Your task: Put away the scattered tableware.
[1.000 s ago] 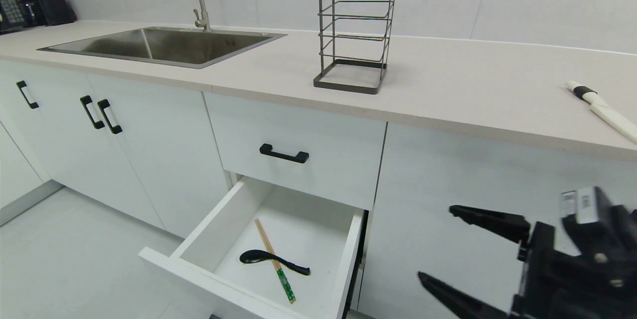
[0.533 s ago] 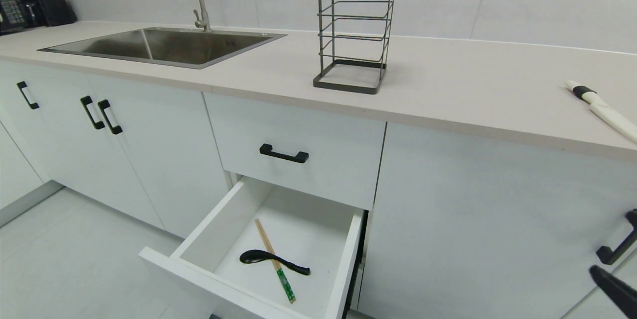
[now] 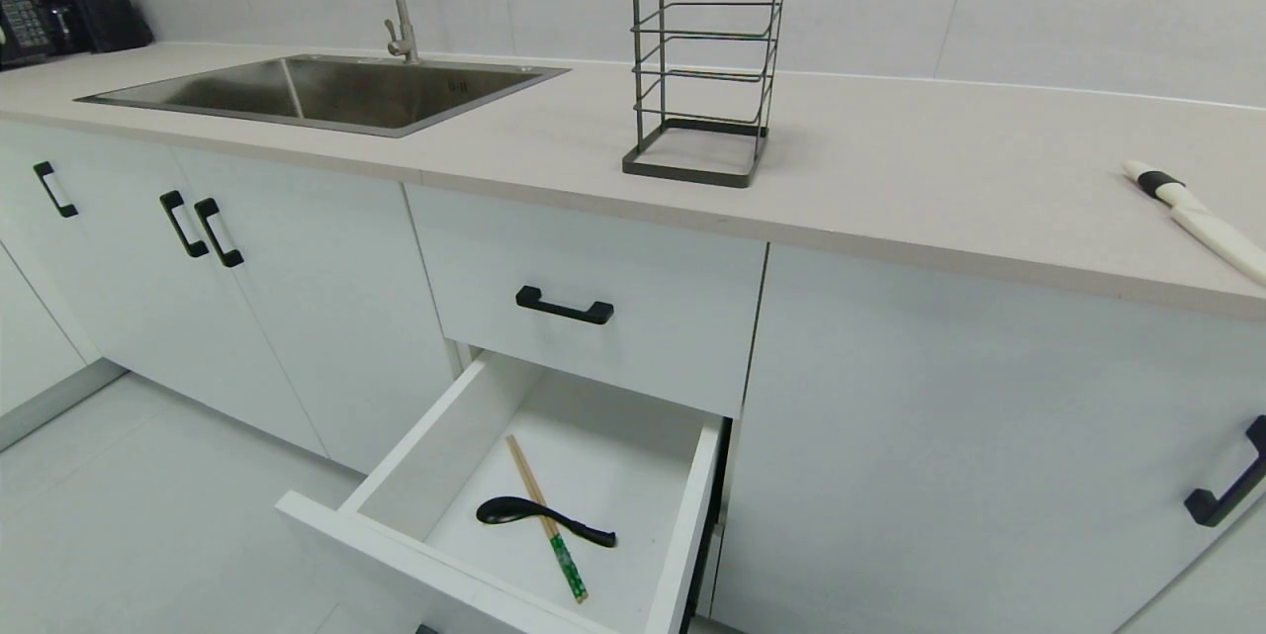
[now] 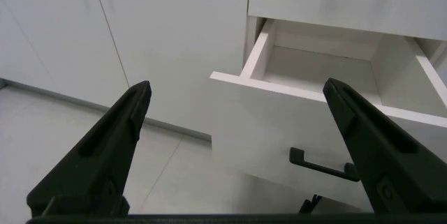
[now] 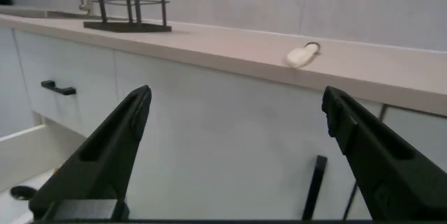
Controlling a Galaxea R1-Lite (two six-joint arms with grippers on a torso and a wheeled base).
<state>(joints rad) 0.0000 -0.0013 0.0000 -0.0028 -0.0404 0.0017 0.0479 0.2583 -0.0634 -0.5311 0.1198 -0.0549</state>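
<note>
Drawer: white lower drawer (image 3: 435, 456), pulled open, near centre, under a closed drawer with a black bar handle (image 3: 564, 306).
Spoon: black plastic spoon (image 3: 504, 511) on the drawer floor, bowl to the left.
Chopsticks: pair of wooden chopsticks with green ends (image 3: 569, 570), crossing the spoon's handle.
Knife: white knife with a black band (image 3: 1197, 219), on the beige tabletop (image 3: 890, 179), far right.
Rack: dark wire rack (image 3: 704, 60), upright, right of the steel sink (image 3: 326, 90).
Left gripper (image 4: 237, 88): spread wide, empty, facing the drawer front.
Right gripper (image 5: 234, 95): spread wide, empty, facing the cabinet front below the knife.
</note>
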